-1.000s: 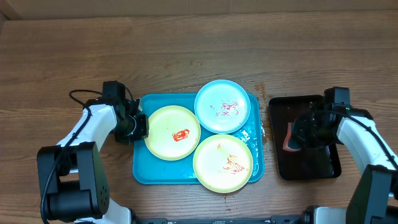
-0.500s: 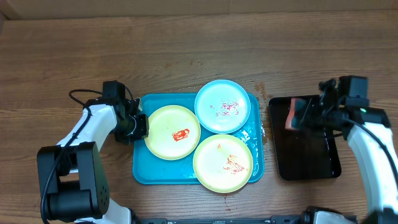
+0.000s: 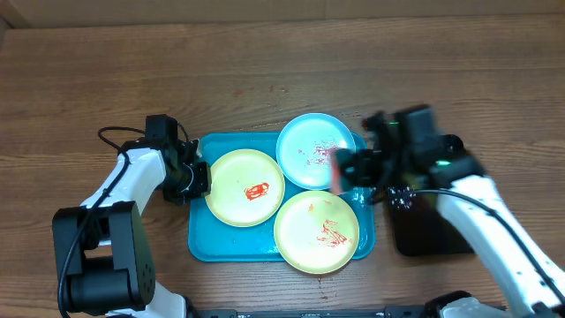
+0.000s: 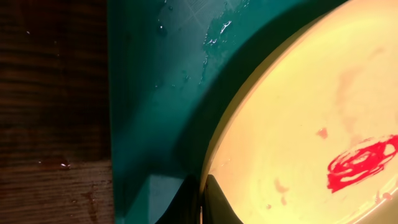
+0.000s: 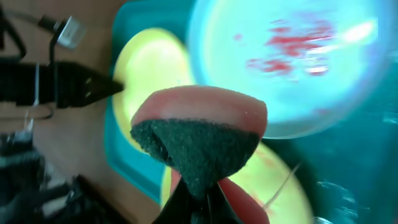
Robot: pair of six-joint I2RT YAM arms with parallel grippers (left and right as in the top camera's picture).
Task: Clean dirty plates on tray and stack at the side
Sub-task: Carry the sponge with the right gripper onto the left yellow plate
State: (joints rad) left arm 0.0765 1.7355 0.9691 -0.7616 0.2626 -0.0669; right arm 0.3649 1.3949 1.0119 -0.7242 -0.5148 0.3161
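The left gripper is pinched on the upper yellow plate at its rim; the right gripper is clamped around a sponge

Overhead: bright, even light from above, soft short shadows on the wood surface; right arm smeared by motion blur, everything else sharp. Left wrist: dim; surface nearly black, yellow-green plate throws a broad shadow across the tray, small glints on wet spots near the top. Right wrist: sponge fairly sharp, background blurred, light blue plate washed out by glare
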